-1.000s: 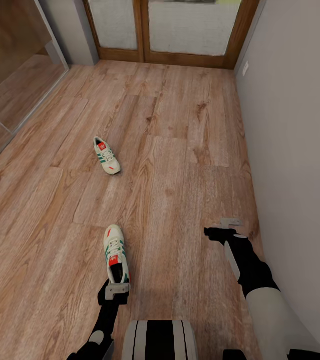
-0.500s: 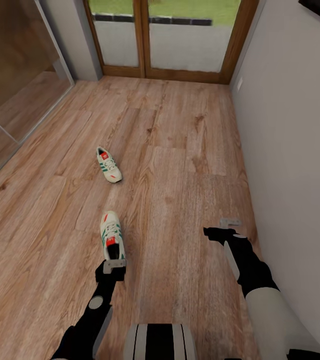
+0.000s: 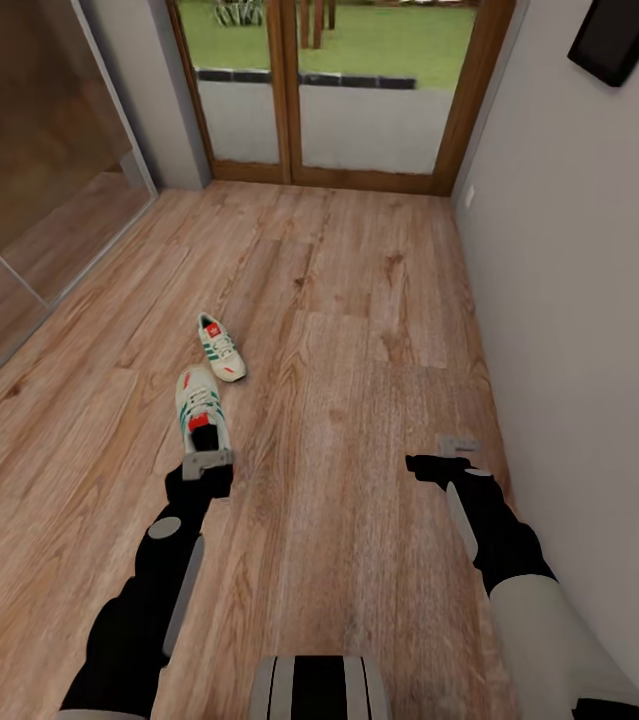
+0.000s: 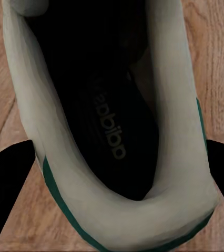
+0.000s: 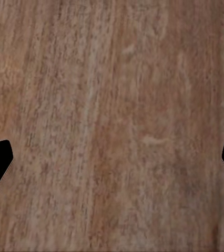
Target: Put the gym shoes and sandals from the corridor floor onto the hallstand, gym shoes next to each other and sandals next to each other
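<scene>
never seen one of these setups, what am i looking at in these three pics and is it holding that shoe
A simulated two-armed robot stands in a corridor. The wide picture comes from its head camera, looking down at the wood floor and both black arms. The two close-ups come from cameras beside each gripper.

The left gripper is at the heel of a white gym shoe with green stripes. Its close-up looks into that shoe's dark inside, with a dark finger on either side of the heel, so the jaws look shut on it, and the shoe seems raised off the floor. A second gym shoe lies farther ahead.

The right gripper holds nothing; its jaws are open, and its close-up shows bare floor.
</scene>
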Motion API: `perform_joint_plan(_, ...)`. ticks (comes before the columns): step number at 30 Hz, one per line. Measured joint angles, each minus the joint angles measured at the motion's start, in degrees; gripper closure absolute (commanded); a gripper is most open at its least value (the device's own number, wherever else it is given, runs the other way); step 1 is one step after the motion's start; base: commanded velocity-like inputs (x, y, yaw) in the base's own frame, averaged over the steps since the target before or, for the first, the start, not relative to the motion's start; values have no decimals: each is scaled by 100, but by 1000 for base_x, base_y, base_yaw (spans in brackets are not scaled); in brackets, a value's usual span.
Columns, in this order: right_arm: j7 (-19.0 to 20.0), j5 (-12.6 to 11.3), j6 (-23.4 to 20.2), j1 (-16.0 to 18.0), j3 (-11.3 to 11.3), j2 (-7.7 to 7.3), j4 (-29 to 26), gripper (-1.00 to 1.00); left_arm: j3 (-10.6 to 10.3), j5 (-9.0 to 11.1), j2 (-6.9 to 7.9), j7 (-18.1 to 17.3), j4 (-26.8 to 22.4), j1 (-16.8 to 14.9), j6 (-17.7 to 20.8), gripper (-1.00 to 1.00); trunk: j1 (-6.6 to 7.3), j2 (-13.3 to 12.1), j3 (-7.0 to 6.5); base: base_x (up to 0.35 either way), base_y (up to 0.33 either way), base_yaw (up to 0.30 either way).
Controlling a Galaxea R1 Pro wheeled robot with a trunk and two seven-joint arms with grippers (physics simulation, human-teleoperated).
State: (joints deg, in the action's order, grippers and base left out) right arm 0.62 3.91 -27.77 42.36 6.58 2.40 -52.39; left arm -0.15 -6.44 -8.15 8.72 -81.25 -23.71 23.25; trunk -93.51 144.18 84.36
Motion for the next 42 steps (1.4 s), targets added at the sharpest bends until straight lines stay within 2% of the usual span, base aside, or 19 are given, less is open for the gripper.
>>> perform_joint_plan(5, -20, 2, 19, -1, -19, 3, -2, -100, -1, -2, 0, 2, -56, 0, 224, 100, 13, -7, -111, 0, 0, 0)
perform_joint_plan(10, -51, 13, 31, 1, -577, 2, -381, -100, 5, 6, 0, 9, -33, 0, 272, 100, 26, -13, -259, 0, 0, 0)
perform_joint_plan(13, -49, 15, 34, 0, -678, 5, -460, -100, 6, 9, 0, 9, 37, 0, 278, 100, 34, -17, -352, 0, 0, 0)
perform_joint_plan(26, -44, 2, 34, -1, -732, 7, -492, -100, -73, 19, -11, -9, 218, 0, 284, 100, 67, -35, -764, 0, 0, 0)
perform_joint_plan(38, -39, -2, 34, -1, -730, 6, -492, -100, -75, 361, -11, -21, 221, 0, 287, 100, 98, -51, -1144, 0, 0, 0)
perform_joint_plan(42, -39, -5, 34, -1, -727, 6, -492, -100, -74, 375, -11, -22, 221, 0, 287, 100, 108, -56, -1271, 0, 0, 0)
